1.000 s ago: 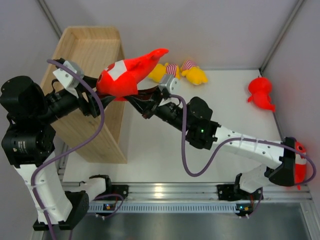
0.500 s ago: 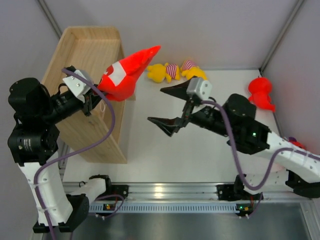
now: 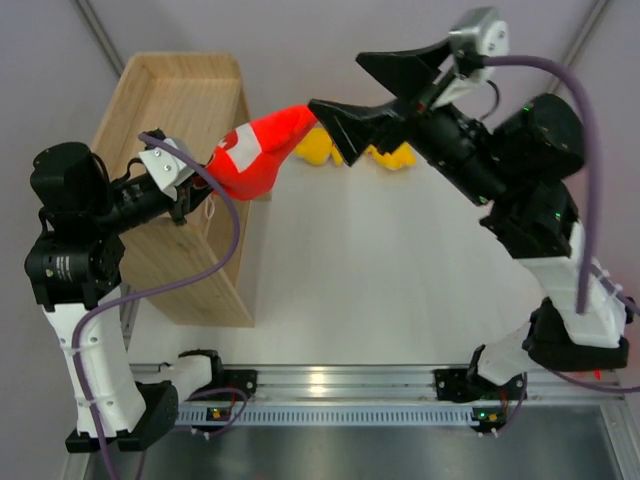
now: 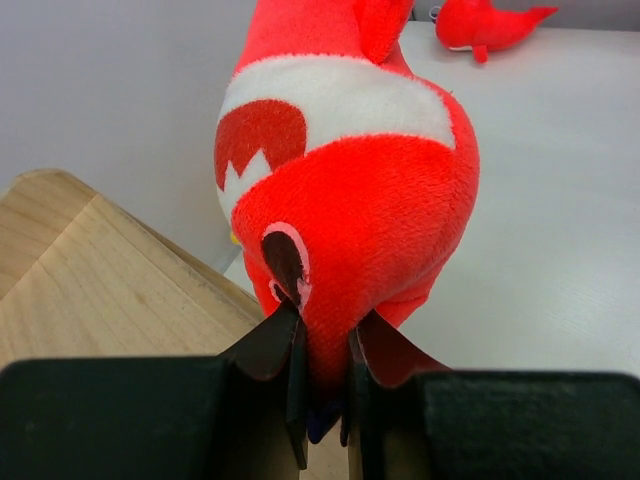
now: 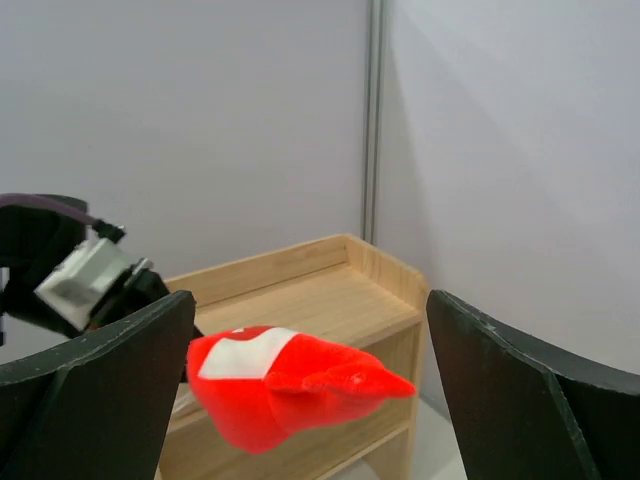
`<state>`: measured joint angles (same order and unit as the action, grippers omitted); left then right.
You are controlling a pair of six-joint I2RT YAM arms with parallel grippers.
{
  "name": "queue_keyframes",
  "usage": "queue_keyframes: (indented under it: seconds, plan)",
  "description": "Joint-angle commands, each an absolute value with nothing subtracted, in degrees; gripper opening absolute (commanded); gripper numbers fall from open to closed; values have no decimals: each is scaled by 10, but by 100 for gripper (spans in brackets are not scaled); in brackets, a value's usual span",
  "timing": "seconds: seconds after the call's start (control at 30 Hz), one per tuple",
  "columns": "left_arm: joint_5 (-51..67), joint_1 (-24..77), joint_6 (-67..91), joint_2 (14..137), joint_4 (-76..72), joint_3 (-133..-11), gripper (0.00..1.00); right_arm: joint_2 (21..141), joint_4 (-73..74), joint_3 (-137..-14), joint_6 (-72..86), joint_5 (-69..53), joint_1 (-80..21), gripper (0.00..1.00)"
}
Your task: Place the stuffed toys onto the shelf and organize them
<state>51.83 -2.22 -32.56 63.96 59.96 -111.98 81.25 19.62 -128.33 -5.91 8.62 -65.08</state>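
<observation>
My left gripper (image 3: pixel 193 180) is shut on the purple-tipped end of a red stuffed shark (image 3: pixel 256 153), which hangs beside the shelf's (image 3: pixel 180 90) right side. The left wrist view shows the fingers (image 4: pixel 288 345) pinching the shark (image 4: pixel 350 170) over the wooden shelf (image 4: pixel 90 300). My right gripper (image 3: pixel 365 95) stands wide open and raised, to the right of the shark's tail, holding nothing. From its wrist view the shark (image 5: pixel 290 385) floats in front of the shelf (image 5: pixel 300 300). Two yellow toys (image 3: pixel 318 150) lie partly hidden behind the right fingers.
Another red shark (image 4: pixel 485 22) lies on the white table (image 3: pixel 400 280) far off in the left wrist view. Grey walls close the cell behind and at both sides. The right arm (image 3: pixel 540 200) rears tall over the table's right half.
The right gripper opened, let go of the shark and swung up and away to the right. The left gripper closed on the shark and now holds it alone by the shelf.
</observation>
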Motion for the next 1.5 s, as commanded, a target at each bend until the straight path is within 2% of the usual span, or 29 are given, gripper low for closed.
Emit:
queue_keyframes:
  seconds: [0.0,0.17,0.27,0.4,0.5,0.53,0.57,0.6,0.63,0.67,0.73,0.77,0.87,0.9,0.93,1.0,1.1,1.13,1.23,1.3,1.37,1.47]
  plan:
    - [545,-24,-336,624,566,-1115,0,896,265,-1331,34,10,-577,99]
    - [548,-23,-336,626,567,-1111,0,934,257,-1329,78,-106,-536,99]
    - [548,-23,-336,626,566,-1112,0,940,275,-1322,79,-95,-537,97]
    - [541,-23,-339,626,566,-1111,0,910,267,-1262,84,-112,-527,90]
    - [538,-23,-340,629,566,-1110,0,875,248,-1208,91,-128,-526,68]
    - [537,-24,-340,629,565,-1111,0,870,243,-1188,91,-132,-525,48]
    - [536,-23,-340,632,566,-1113,0,861,237,-1182,94,-138,-522,35]
    - [531,-23,-338,632,566,-1115,0,859,237,-1175,94,-144,-521,10]
    - [527,-23,-338,632,566,-1118,0,857,237,-1174,96,-148,-519,0]
    - [520,-24,-335,635,566,-1127,0,853,232,-1172,97,-154,-513,0]
    - [505,-23,-316,637,566,-1153,8,847,217,-1164,98,-159,-505,0]
    - [505,-23,-311,638,563,-1163,22,846,188,-1161,98,-160,-498,0]
    - [455,-23,-247,639,519,-1197,46,849,114,-1149,105,-148,-481,0]
    - [425,-23,-212,642,509,-1205,61,853,51,-1148,104,-142,-477,0]
    - [390,-23,-198,643,498,-1212,69,859,19,-1146,100,-109,-476,0]
    - [261,-23,-180,645,473,-1219,80,890,-98,-1146,97,-72,-475,0]
    - [102,-23,-169,646,453,-1204,89,963,-218,-1157,82,-26,-476,0]
    - [75,-23,-169,645,444,-1192,98,988,-288,-1177,84,-6,-476,0]
    - [37,-23,-173,635,440,-1172,99,1130,-377,-1249,125,18,-476,0]
    - [40,-23,-171,628,439,-1167,99,1184,-426,-1287,175,21,-476,0]
    - [45,-23,-170,624,440,-1162,99,1249,-418,-1368,192,44,-482,0]
    - [37,-23,-171,621,440,-1153,99,1285,-392,-1419,157,40,-503,0]
